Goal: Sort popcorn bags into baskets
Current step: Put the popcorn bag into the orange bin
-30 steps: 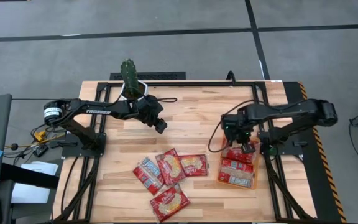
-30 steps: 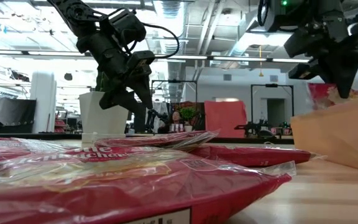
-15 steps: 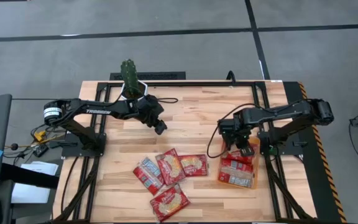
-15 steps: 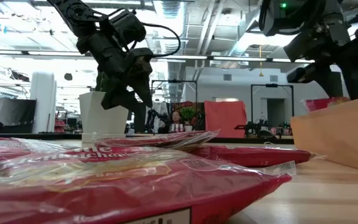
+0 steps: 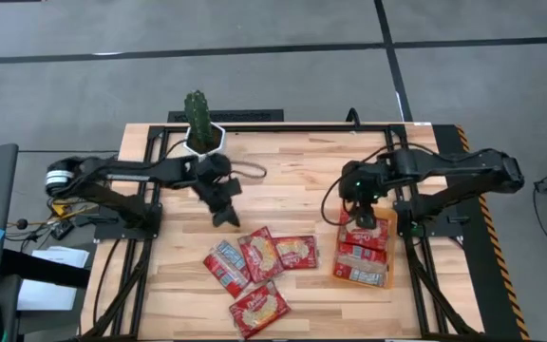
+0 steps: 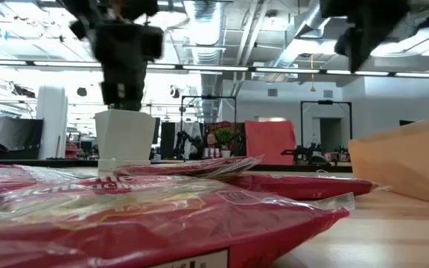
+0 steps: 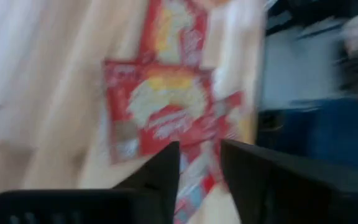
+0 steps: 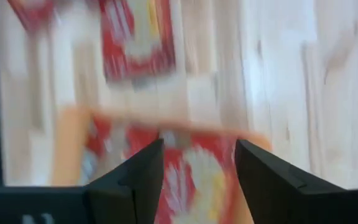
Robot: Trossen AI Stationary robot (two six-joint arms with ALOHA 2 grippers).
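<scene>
Popcorn bags (image 5: 259, 271) lie in a loose cluster of four on the wooden table (image 5: 292, 176), toward its front middle: three fanned side by side and a fourth below them, nearest the front edge. From table height the same red packets (image 6: 147, 216) fill the foreground, crinkled and overlapping. More packets sit in the orange tray (image 5: 334, 271) on the right side of the table, stacked flat and filling it; in the low view its translucent orange wall (image 6: 404, 167) rises at the right. The right gripper (image 5: 359, 201) hangs just above the tray's far end, and its wrist camera looks straight down on the tray rim (image 8: 73, 143) and the packets inside, with the two dark fingers (image 8: 138, 177) spread well apart and nothing between them, so it has let go. The left gripper (image 5: 224, 211) is out over bare wood, just behind the loose cluster and pointing down toward it. Its fingers (image 7: 160, 177) stand with only a narrow gap between them, and no packet is caught in that gap; the bags (image 7: 163, 106) show beyond the fingertips, apart from them. A white pot with a cactus (image 5: 200, 123) stands at the table's back edge, behind the left arm.
</scene>
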